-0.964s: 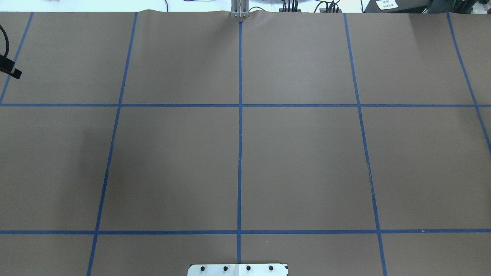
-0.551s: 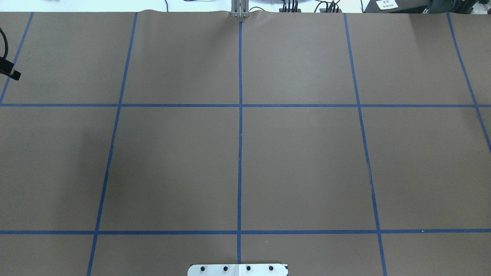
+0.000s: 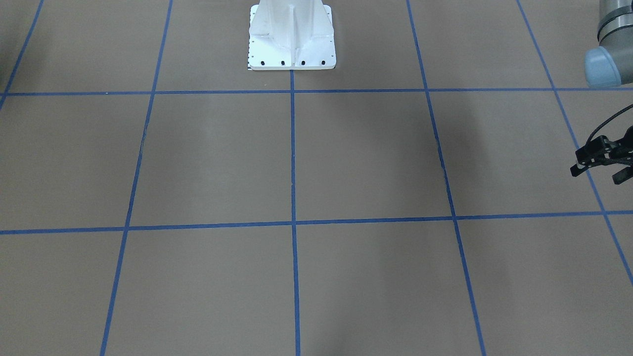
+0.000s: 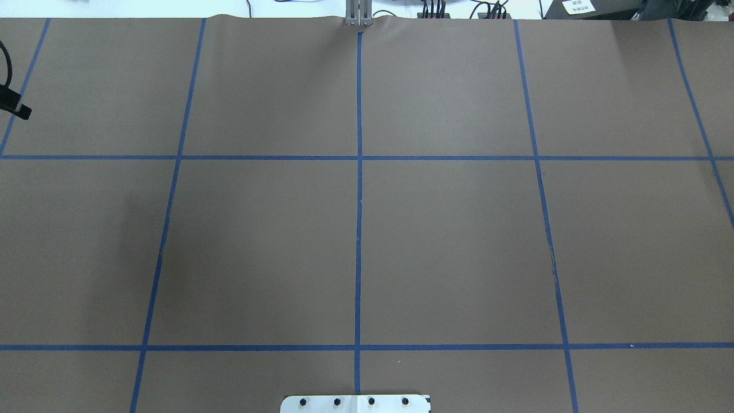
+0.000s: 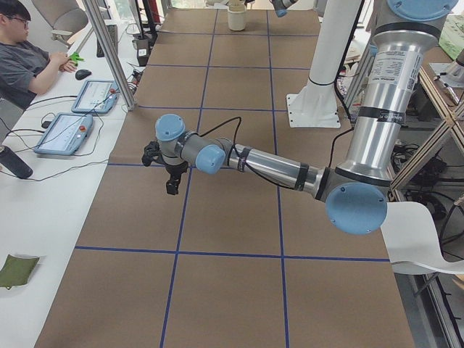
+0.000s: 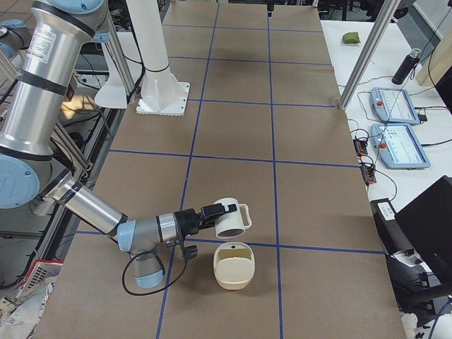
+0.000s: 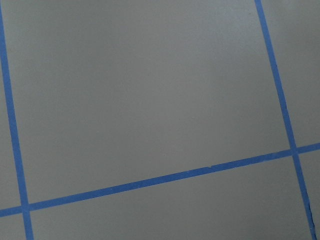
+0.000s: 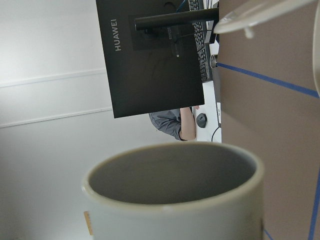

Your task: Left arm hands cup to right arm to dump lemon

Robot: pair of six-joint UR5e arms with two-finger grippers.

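The white cup (image 6: 229, 219) hangs tipped on its side in my right gripper (image 6: 210, 212), just above a cream bowl-like container (image 6: 233, 265) on the table. The right wrist view shows the cup's greyish inside (image 8: 175, 172) close up, with nothing in it, and the container's rim (image 8: 260, 12) above. No lemon shows in any view. My left gripper (image 3: 599, 172) is open and empty at the table's left end, above the paper; it also shows in the overhead view (image 4: 16, 106) and in the exterior left view (image 5: 163, 163).
Brown paper with a blue tape grid (image 4: 359, 229) covers the table. The white robot pedestal (image 3: 292, 39) stands at the robot's edge. An operator (image 5: 22, 65) and tablets (image 5: 65, 134) sit along the far side. A black monitor (image 8: 150, 55) stands beyond the table's right end.
In the overhead view the tip of my left gripper has stayed at the left border. Nothing there has changed.
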